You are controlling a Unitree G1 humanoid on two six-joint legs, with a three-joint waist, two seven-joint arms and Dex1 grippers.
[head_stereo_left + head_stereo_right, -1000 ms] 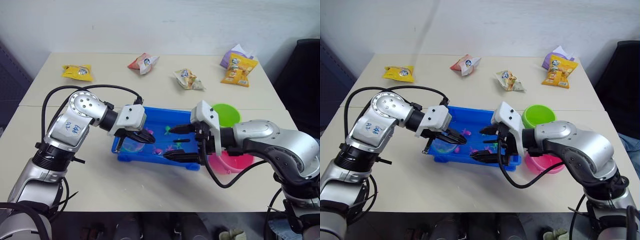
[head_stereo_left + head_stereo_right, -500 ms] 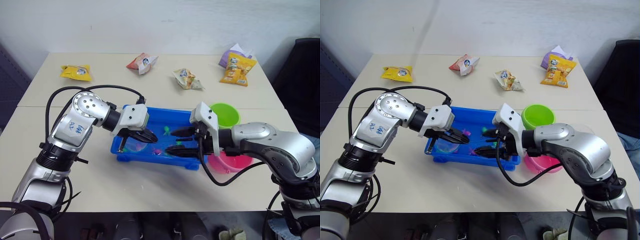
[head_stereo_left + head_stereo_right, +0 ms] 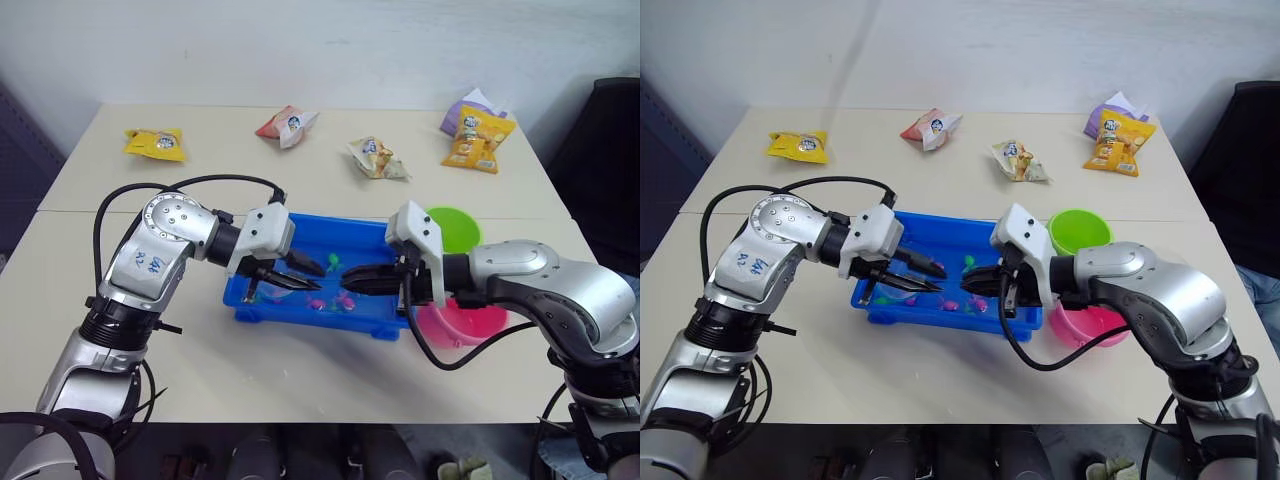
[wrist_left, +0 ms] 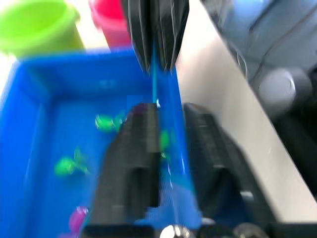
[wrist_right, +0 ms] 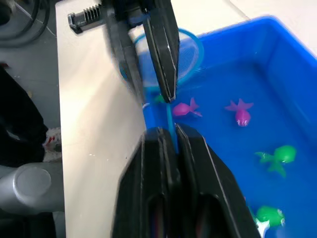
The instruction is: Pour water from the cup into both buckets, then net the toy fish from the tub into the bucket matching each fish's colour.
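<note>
The blue tub sits mid-table with pink fish and green fish in it. Over the tub, my right gripper is shut on the net's thin blue stick. The net, a blue hoop with clear mesh, lies at the tub's left end behind my left gripper. That gripper is open, its fingers apart on either side of the stick. The two grippers point at each other, tips almost meeting. The green bucket and the pink bucket stand right of the tub. The cup is out of view.
Snack packets lie along the table's back: a yellow one, a red-and-white one, another, and a yellow and purple pair. A black chair stands at the right.
My right gripper has closed from wide open onto the net's stick. My left gripper, shut on the stick before, has opened. Both arms stay over the tub.
</note>
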